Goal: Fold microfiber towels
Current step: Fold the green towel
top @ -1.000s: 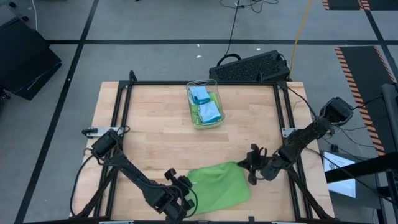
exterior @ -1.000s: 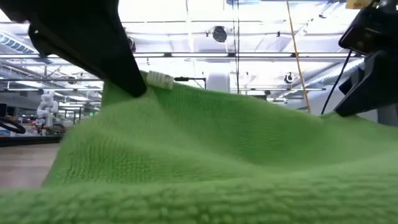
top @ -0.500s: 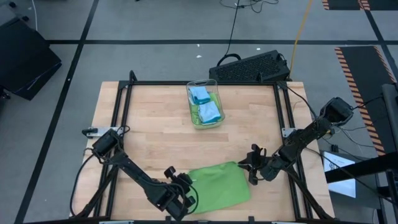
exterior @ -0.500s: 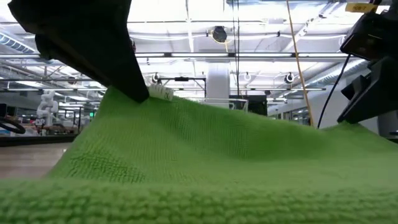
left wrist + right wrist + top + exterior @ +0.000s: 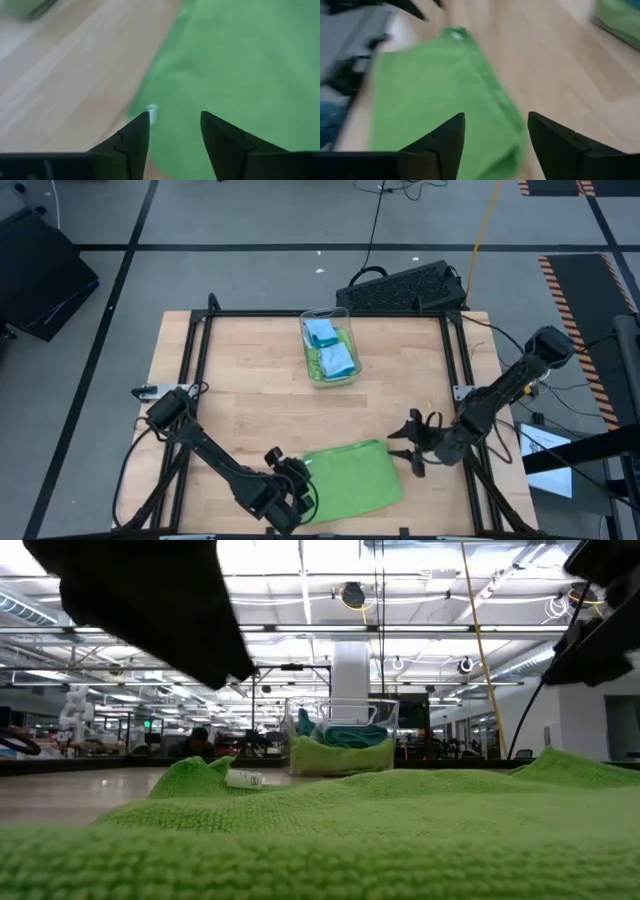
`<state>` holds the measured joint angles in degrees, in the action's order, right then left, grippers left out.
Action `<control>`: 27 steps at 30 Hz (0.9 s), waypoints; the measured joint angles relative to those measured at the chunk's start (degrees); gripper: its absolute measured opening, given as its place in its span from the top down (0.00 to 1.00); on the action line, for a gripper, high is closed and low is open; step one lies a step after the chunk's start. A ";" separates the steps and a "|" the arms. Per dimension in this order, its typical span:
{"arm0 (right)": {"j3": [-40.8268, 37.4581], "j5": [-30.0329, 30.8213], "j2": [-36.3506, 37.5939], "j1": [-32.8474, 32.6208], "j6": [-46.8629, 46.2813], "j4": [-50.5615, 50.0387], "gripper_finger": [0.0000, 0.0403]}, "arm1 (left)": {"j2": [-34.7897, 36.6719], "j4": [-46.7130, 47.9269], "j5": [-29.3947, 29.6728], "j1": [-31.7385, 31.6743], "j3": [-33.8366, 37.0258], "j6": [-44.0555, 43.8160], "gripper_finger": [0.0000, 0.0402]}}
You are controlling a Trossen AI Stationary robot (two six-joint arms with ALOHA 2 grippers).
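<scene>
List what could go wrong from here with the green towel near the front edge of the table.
1. The green towel lies close to the table's front edge, so a careless tug might drag it off.
2. The left tool hangs open just over the towel's white tag corner; closing there may pinch the tag alone or bunch the fold.
3. The right tool, open beside the far corner, might catch that corner and undo the fold.

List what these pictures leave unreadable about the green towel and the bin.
- Green towel: its layers, since no view shows an edge clearly; the left gripper covers one corner in the high view.
- Clear bin: the number of towels inside, too small in the high view and far off in the low view.
</scene>
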<state>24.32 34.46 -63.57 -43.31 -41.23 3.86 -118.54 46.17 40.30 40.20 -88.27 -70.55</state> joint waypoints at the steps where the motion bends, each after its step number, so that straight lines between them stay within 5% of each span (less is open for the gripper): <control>1: 0.00 -0.02 0.08 -0.78 1.45 1.36 0.48 | -0.01 -2.09 0.79 0.37 0.00 1.67 0.56; 8: 0.02 -0.13 -6.93 -3.17 8.06 13.47 0.58 | -3.10 -12.14 2.19 1.08 -0.02 10.49 0.68; 17: 0.02 -0.22 -21.89 -2.47 14.04 25.85 0.77 | -7.87 -5.74 1.80 -1.40 -0.02 9.58 0.87; 27: 0.02 0.15 -28.25 1.35 15.02 26.17 0.96 | -8.31 6.71 1.26 -6.11 0.94 10.25 0.99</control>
<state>24.34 34.61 -91.82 -41.97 -26.21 30.04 -126.85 52.88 41.56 34.09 -87.33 -60.30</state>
